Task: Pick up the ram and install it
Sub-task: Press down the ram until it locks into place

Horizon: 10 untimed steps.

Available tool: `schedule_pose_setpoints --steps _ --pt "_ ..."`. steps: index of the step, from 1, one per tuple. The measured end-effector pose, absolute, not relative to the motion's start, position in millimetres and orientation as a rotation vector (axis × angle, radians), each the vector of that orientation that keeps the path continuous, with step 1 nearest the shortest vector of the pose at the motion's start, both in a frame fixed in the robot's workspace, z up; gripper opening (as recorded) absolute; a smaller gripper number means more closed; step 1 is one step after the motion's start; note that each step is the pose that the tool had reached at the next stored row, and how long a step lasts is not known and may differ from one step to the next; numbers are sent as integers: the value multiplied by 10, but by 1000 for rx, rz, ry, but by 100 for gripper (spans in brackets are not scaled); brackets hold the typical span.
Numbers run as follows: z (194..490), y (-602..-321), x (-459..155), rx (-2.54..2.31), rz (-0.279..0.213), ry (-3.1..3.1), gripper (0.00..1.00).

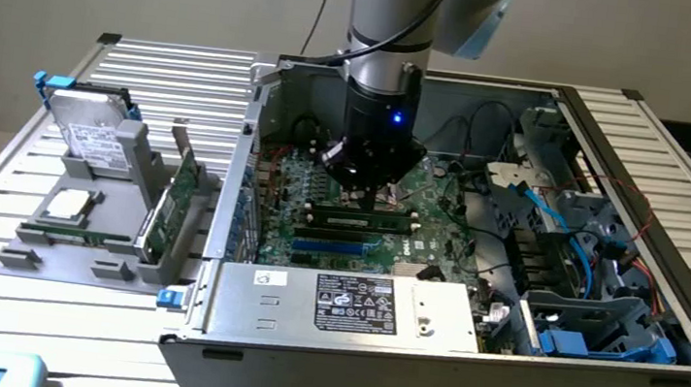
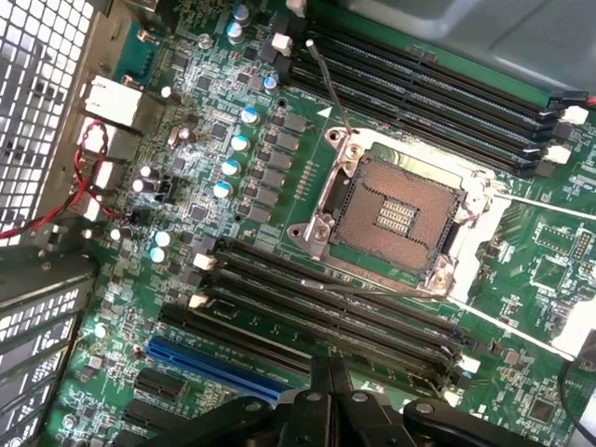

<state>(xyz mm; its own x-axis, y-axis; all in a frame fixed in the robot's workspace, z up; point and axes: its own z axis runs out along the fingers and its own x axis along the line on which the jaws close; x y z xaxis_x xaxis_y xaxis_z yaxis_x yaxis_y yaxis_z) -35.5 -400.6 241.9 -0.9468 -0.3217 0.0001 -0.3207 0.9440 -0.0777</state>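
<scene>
Gripper pressing over the seated ram inside the open case.

In the exterior view, centre frame, your gripper [image 1: 369, 188] hangs jaws together just above the ram [image 1: 360, 222], which stands upright in a slot on the motherboard [image 1: 319, 191]; push straight down and evenly, so both end latches catch. In the wrist view, the closed fingers [image 2: 328, 391] sit at bottom centre over the dark slots [image 2: 326, 303], below the empty CPU socket [image 2: 396, 214]; I cannot make out the stick itself here, so stay square to the slot line.

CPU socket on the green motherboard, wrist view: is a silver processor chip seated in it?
No, the square CPU socket lies open, showing bare brown contact pads inside its metal frame on the green motherboard.
</scene>
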Motion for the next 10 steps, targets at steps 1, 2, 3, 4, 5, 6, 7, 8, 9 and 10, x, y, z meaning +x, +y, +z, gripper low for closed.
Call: schedule_pose_setpoints --steps 1,2,3,4,5,6,7,8,9,10 --pt "2418 -4005 -355 -490 -118 3088 11" --pt "2418 -4005 -355 -471 -117 3092 11" --pt "2418 -4005 -355 -452 -115 3095 11" --pt "2419 -4006 -356 -433 -113 3098 11" --pt "2419 -4006 -355 -414 -111 3101 11" --pt "2419 -4006 -355 -396 -109 3103 11" --pt "2419 -4006 -355 -377 -107 3106 11" --pt "2419 -4006 -356 -359 -105 3108 11" --pt "2419 -4006 -355 -340 -102 3111 11" --pt "2419 -4006 -355 -322 -100 3113 11"
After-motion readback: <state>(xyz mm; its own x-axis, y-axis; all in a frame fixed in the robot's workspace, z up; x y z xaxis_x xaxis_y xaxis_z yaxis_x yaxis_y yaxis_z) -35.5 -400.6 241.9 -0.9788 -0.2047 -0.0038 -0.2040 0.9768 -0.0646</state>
